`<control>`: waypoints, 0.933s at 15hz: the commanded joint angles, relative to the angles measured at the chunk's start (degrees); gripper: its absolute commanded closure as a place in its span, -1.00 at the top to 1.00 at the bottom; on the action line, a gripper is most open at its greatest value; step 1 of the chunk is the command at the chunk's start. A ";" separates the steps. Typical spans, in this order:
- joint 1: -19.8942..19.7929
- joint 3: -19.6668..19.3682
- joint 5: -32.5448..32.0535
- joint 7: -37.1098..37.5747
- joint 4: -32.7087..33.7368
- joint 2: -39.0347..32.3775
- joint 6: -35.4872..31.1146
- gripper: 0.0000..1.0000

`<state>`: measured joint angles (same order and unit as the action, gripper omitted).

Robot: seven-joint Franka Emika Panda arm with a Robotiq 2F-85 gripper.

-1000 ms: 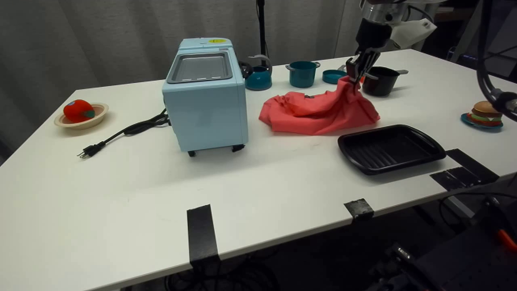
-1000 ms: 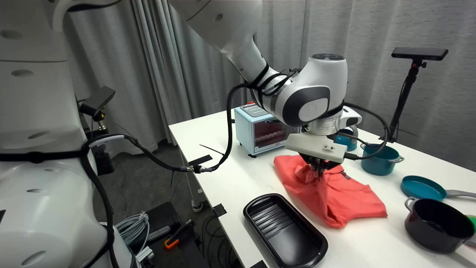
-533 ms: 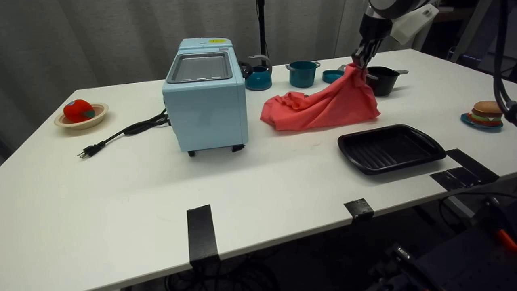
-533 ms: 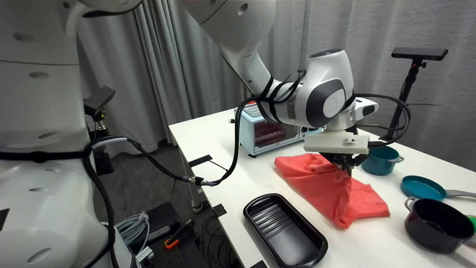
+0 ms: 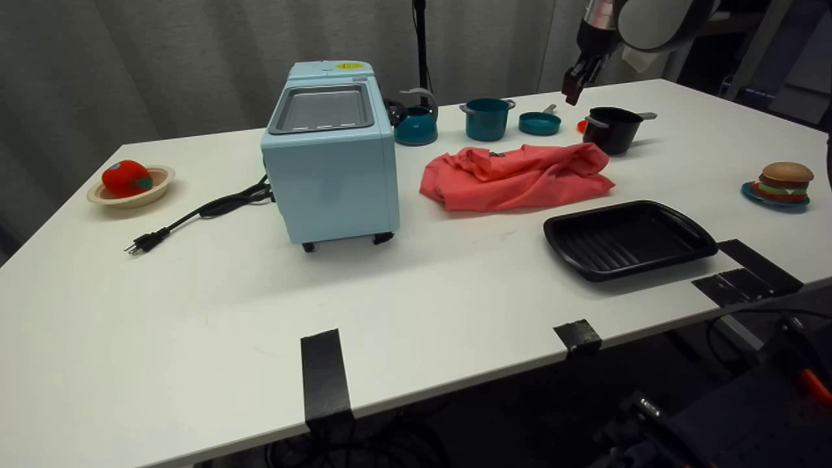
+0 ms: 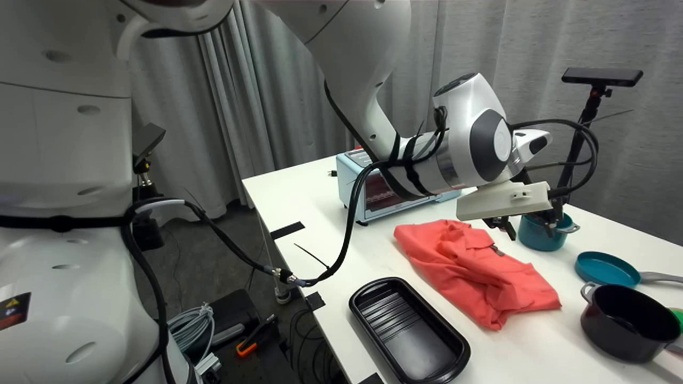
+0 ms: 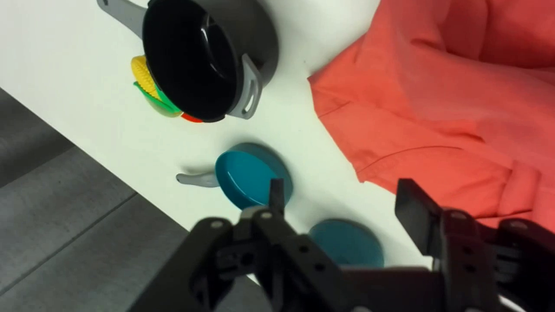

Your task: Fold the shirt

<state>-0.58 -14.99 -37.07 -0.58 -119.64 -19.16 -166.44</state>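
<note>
the hand (image 7: pixel 341 195) gapes wide, holding nothing; from it, in the wrist view, the crumpled shirt (image 7: pixel 455 117) lies toward two o'clock.

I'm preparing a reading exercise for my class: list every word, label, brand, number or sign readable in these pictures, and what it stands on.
No words, brands or numbers are legible.
Label on the robot arm: yellow triangle sign; the rest too small.
Yellow sticker on the light-blue appliance: too small to read.
Blue mark on the red tomato-like item: too small to read.
Dark patch on the shirt: too small to read.
</note>
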 commanded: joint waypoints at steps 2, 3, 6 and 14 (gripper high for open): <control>2.51 -1.66 -2.50 5.52 0.20 0.68 -0.76 1.00; 2.22 -0.58 -0.93 5.22 -0.48 1.63 0.04 1.00; -0.15 5.18 8.19 1.01 -2.76 5.43 3.39 1.00; -0.84 14.07 36.56 -6.76 -3.25 17.46 21.31 1.00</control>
<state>-0.45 -2.49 -6.31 -5.04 -121.65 -7.52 -151.50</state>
